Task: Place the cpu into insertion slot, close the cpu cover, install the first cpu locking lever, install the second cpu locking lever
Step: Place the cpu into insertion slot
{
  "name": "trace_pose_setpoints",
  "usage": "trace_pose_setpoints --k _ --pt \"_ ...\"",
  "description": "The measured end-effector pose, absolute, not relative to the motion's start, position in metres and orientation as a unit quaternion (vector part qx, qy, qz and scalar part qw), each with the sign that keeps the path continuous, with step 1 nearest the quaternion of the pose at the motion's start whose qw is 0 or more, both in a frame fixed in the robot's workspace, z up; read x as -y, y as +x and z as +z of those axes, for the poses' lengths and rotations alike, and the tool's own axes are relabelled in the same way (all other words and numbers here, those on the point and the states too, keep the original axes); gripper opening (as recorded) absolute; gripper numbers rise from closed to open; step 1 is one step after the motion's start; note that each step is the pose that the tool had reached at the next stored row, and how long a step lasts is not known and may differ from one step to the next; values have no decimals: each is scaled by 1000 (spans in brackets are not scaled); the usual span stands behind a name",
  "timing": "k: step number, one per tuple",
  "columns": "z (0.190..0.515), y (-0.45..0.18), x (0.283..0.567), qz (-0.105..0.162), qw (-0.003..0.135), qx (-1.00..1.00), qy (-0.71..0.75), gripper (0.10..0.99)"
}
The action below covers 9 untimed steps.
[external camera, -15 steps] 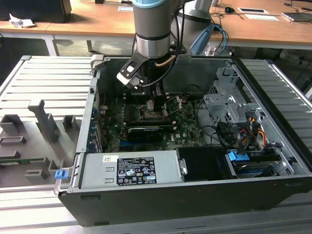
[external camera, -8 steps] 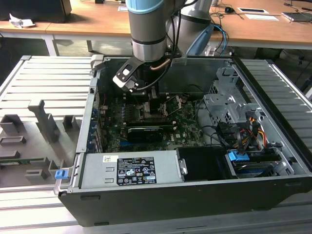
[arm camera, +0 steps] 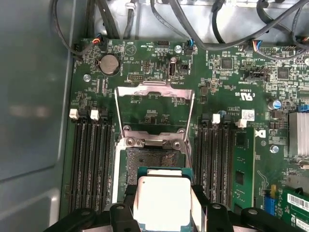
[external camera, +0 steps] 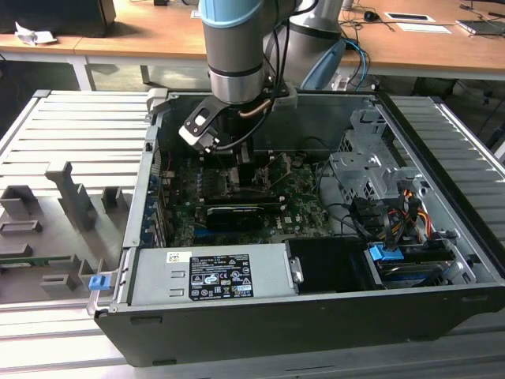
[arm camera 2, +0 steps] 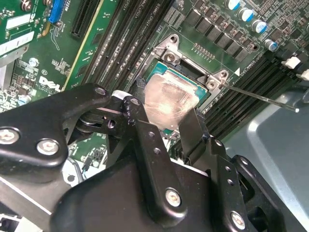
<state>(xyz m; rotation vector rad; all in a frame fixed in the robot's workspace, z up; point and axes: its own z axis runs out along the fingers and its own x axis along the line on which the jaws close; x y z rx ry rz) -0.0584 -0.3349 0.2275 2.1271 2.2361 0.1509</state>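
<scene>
The cpu (arm camera: 161,200) is gripped at two opposite edges by the jaws, which are clenched on it. It is held over one side of the insertion slot (arm camera: 150,157), with dark contacts left partly exposed. Contact cannot be told. The cpu cover (arm camera: 154,90) is swung open beyond the slot.

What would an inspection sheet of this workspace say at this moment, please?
Surface: ribbed metal table carrying the open computer case.
Job's things: cpu over the insertion slot, apparently not seated; cpu cover standing open.
Clutter: grey fixture blocks on the table, at the exterior view's left.
Gripper: gripper shut on the cpu.
Cables: black cables past the board's edge; coloured wires inside the case.
Surroundings: wooden desks behind.
</scene>
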Motion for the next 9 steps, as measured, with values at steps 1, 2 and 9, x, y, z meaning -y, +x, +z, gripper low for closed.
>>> trace_pose_setpoints --k 1,2,9 --pt "227 -58 335 49 26 -723 688 525" --pt "226 -59 335 49 26 -723 688 525" --pt "222 -59 335 49 26 -723 688 525"
